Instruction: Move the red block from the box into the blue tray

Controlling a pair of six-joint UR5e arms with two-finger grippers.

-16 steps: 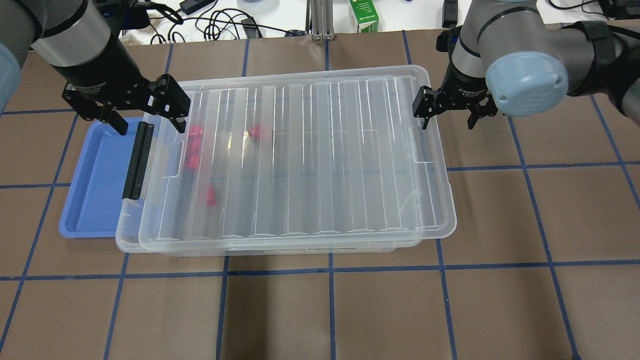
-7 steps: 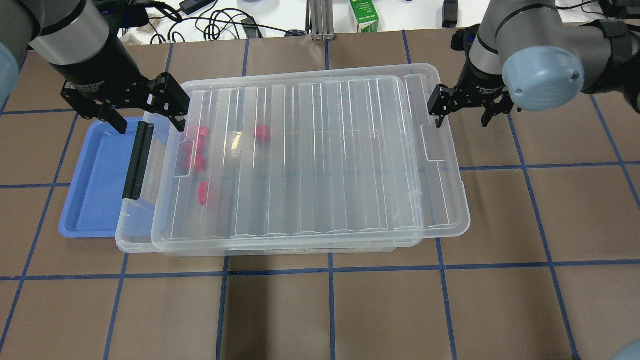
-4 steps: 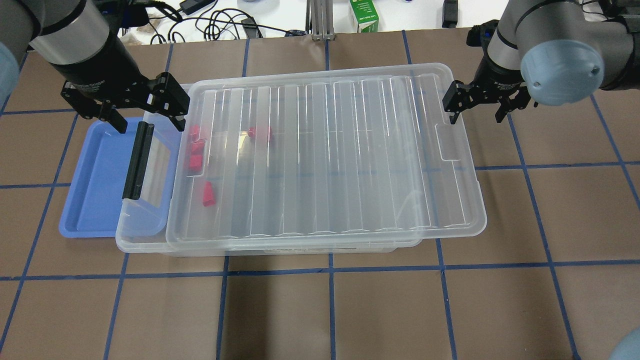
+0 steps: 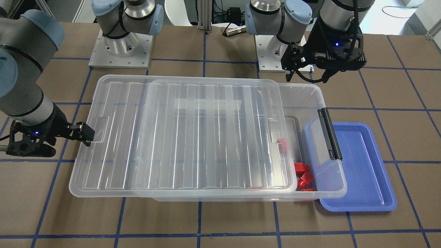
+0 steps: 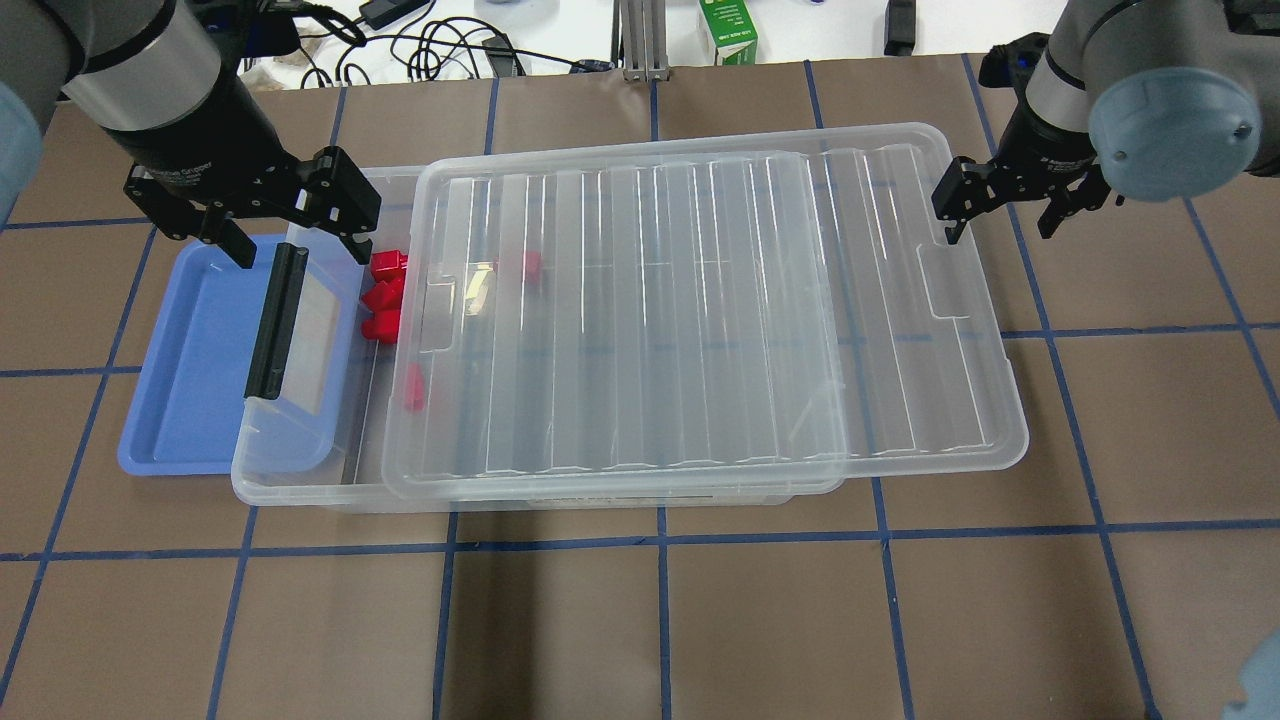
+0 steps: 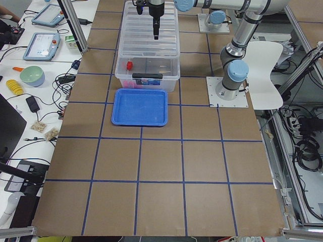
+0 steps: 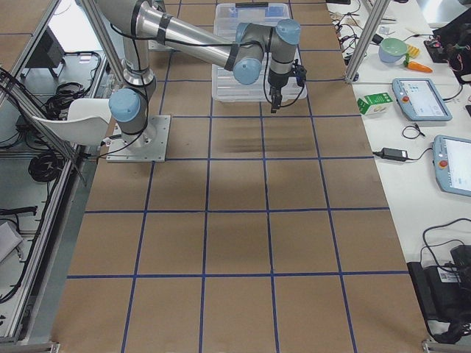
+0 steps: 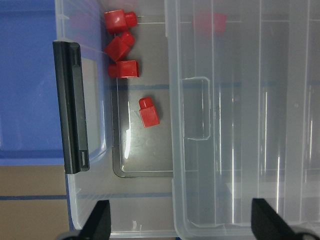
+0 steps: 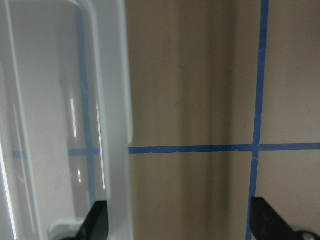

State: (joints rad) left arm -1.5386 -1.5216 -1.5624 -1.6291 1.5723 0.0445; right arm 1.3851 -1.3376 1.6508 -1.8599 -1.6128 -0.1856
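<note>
Since the box (image 5: 300,490) has its lid (image 5: 700,320) offset toward my right end effector (image 5: 997,222), wide open and empty at the rim, my left end effector (image 5: 300,250), likewise open and empty, should drop straight onto the uncovered red block (image 5: 388,264) at the end by the blue tray (image 5: 190,360).

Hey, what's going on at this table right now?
The robot is getting into the box. Its right gripper, jaws open, is at the rim of the clear lid, which lies shifted toward that arm, uncovering several red blocks at the latch end. The left gripper hovers open above that end. No block is in the blue tray yet.
</note>
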